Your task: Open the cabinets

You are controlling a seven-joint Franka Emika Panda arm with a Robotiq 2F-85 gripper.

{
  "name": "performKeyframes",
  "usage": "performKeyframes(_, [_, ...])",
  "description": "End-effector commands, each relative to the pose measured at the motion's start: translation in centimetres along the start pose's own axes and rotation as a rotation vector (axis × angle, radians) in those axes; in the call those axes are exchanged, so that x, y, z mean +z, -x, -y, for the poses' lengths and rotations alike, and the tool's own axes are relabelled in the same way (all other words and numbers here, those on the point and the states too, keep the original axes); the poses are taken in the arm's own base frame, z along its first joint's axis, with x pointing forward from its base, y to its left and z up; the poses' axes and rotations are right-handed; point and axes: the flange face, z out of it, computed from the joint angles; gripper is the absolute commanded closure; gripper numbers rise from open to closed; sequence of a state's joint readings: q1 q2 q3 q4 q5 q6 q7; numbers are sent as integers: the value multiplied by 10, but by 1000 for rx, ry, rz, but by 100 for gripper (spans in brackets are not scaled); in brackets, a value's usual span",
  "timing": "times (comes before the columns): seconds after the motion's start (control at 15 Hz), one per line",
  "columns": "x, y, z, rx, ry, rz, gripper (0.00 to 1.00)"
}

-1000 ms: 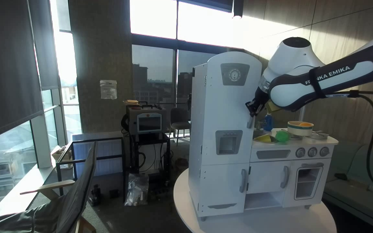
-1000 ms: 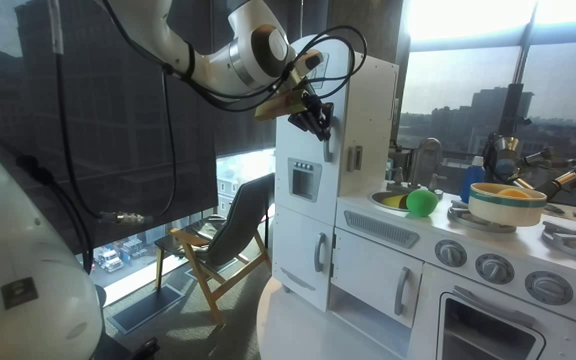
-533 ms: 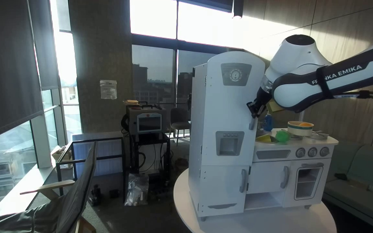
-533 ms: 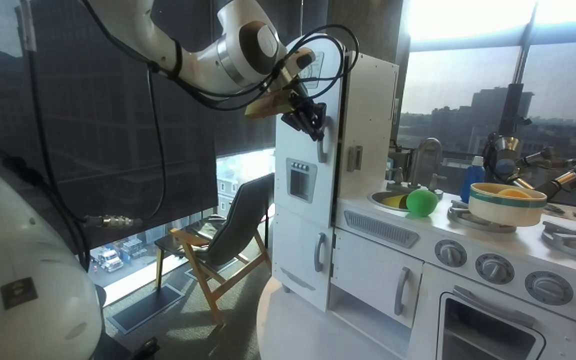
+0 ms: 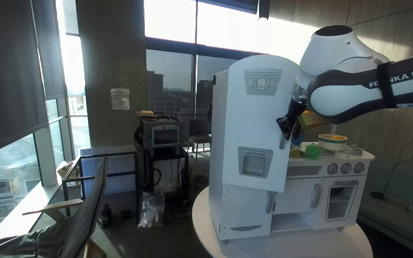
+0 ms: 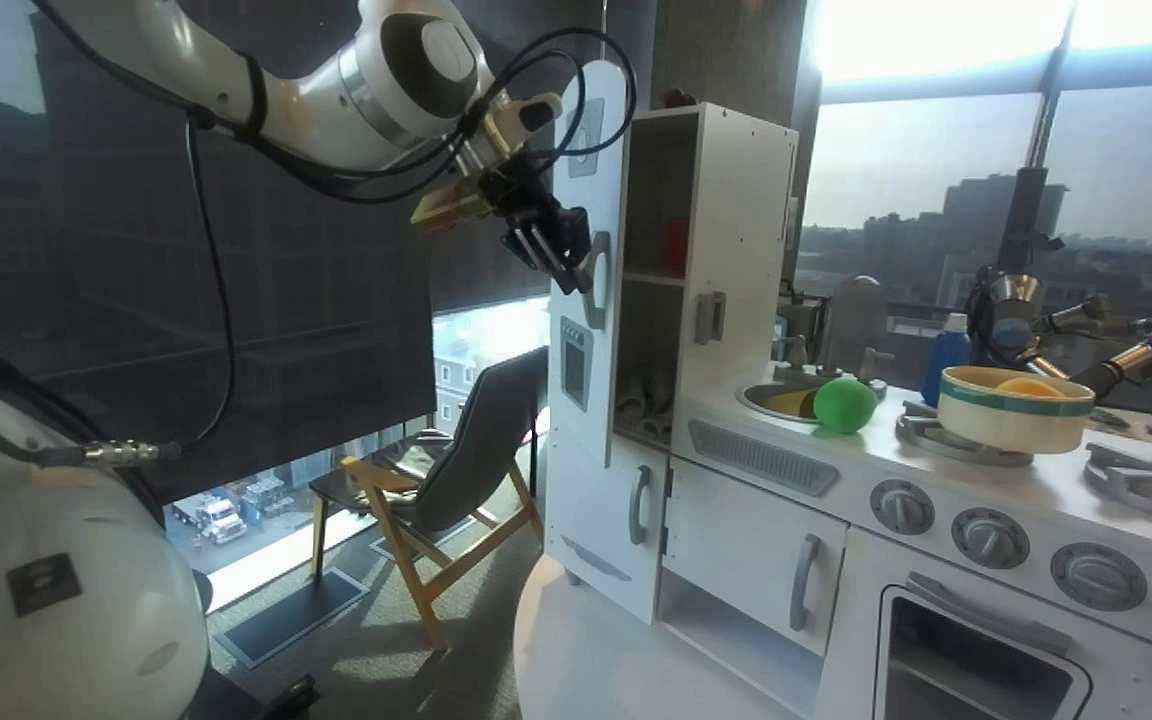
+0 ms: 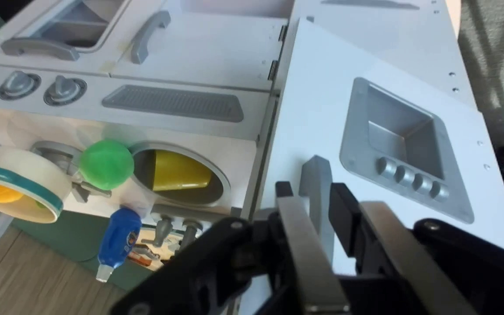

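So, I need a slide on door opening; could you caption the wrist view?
The gripper straddles the grey handle of a partly open white cabinet door.

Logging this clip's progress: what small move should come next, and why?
Probably draw the grey handle outward, swinging the upper door wider: the handle shows between the fingers in the wrist view, and that door stands only partly open.

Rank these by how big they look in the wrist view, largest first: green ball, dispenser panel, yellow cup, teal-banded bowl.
1. Dispenser panel
2. Teal-banded bowl
3. Green ball and yellow cup: too alike to rank.
The panel may look larger partly from being nearer the camera.
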State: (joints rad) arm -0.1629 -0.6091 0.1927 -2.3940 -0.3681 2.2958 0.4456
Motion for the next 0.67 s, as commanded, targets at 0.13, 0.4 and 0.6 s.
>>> performKeyframes(0.13, [-29,51,-9,95,54,143,23])
performKeyframes(0.4, [-34,46,-42,171,86,129,0])
performKeyframes(0.6, [-31,34,-79,227,82,79,0])
